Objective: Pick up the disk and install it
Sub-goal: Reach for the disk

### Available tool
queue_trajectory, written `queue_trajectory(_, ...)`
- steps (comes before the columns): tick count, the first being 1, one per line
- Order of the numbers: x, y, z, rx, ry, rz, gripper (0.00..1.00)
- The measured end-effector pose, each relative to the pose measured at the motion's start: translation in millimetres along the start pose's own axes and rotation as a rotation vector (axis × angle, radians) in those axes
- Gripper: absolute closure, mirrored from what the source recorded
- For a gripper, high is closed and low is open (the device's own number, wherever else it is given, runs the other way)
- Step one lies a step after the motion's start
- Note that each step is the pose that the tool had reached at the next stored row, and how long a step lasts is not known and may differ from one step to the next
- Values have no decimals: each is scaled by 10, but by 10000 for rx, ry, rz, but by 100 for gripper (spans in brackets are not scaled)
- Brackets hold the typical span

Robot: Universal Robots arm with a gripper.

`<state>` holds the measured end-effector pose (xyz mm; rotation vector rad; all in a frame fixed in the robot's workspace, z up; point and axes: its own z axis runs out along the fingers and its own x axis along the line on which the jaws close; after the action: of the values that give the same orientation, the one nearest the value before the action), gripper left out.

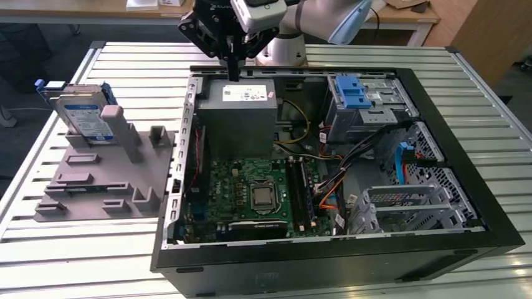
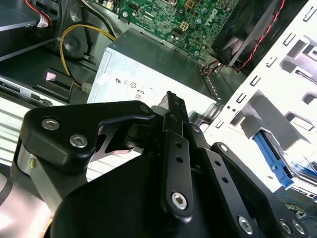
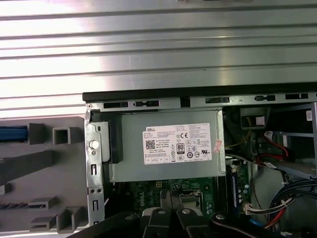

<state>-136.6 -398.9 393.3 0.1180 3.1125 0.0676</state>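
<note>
Slatted table (image 1: 83,249); gripper (image 1: 233,73) closed, pointing down over power supply (image 1: 237,115).

The arm (image 1: 291,30) was silver-grey with a pale blue joint cap (image 1: 349,22). The gripper (image 1: 233,73) was matte black, with angular linkage plates (image 2: 74,131), narrow fingers (image 2: 174,130) and silver socket-head screws (image 2: 179,200) at the pivots. A white camera housing (image 1: 256,12) was at the wrist.

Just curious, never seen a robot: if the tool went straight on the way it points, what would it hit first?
Probably the grey power-supply box, which sits right under the tool; how far below it lies is hard to tell.
</note>
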Motion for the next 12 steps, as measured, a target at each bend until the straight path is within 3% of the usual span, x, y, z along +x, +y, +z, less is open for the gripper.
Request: queue_trajectory(12,46,-4,-1,0,0,0,89)
